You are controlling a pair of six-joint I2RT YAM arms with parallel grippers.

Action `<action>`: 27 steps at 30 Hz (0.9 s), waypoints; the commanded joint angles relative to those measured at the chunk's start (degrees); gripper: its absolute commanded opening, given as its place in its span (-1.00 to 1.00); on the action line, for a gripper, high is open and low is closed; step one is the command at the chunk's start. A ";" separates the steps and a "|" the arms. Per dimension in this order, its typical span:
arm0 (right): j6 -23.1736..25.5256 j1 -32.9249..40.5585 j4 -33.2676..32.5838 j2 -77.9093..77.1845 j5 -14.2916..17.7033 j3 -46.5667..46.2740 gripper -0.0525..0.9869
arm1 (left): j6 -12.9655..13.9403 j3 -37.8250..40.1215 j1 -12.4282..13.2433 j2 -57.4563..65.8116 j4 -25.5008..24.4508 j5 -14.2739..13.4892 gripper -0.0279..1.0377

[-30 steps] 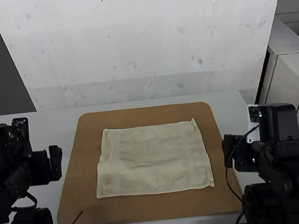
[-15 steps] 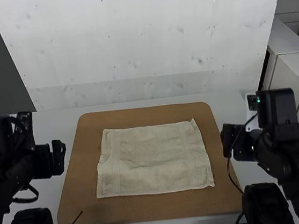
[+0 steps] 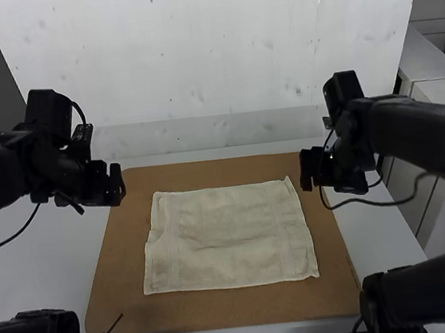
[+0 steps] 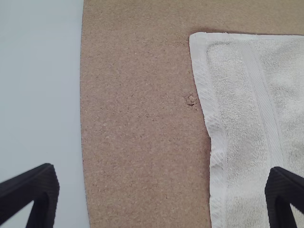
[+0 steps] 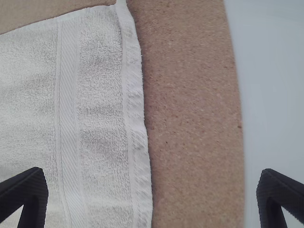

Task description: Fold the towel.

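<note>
towel (image 3: 227,238), cream-coloured and soft-looking, lies spread in the middle of a brown board (image 3: 239,312) on a pale table (image 3: 381,243). its near edge runs almost straight, with a bare strip of board in front of it. farther in, the pile is a little rumpled, faint creases crossing the centre, and a smooth woven band goes down beside each side hem. the left hem wavers, bending inward partway along (a slightly crooked side, that one), while the right hem slants more evenly. at the far edge the left corner is softly rounded and the right one pokes out in a small peak. beyond the towel's middle, the left gripper (image 3: 113,186) stands near the far left corner, its fingers wide apart and empty; the right gripper (image 3: 310,169) is near the far right corner, likewise spread wide and holding nothing.
</note>
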 commanded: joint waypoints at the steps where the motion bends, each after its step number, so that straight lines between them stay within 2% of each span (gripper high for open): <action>1: -0.80 3.21 1.75 9.19 1.29 4.70 0.94 | -2.41 3.62 -0.92 6.40 3.00 -2.99 0.88; 4: -1.24 4.09 2.11 17.28 1.03 8.74 0.94 | -0.74 5.82 -1.54 11.41 3.61 -3.70 0.87; 9: -3.18 4.53 3.95 29.50 0.94 15.77 0.94 | -0.39 7.05 -0.31 17.30 7.83 -3.43 0.87; 12: -5.02 4.53 3.95 35.39 0.94 19.90 0.94 | -0.30 7.14 -0.40 19.06 9.15 -3.34 0.87; 24: -5.46 3.65 1.93 51.73 0.94 34.93 0.89 | -0.30 8.55 -0.48 20.99 10.29 -3.08 0.88; 25: -5.37 3.65 1.67 52.70 1.03 35.46 0.88 | -0.30 8.90 -0.40 21.61 10.20 -3.08 0.88; 27: -5.28 3.82 0.96 54.55 1.21 36.07 0.73 | -0.57 9.42 -0.31 22.57 10.20 -3.08 0.89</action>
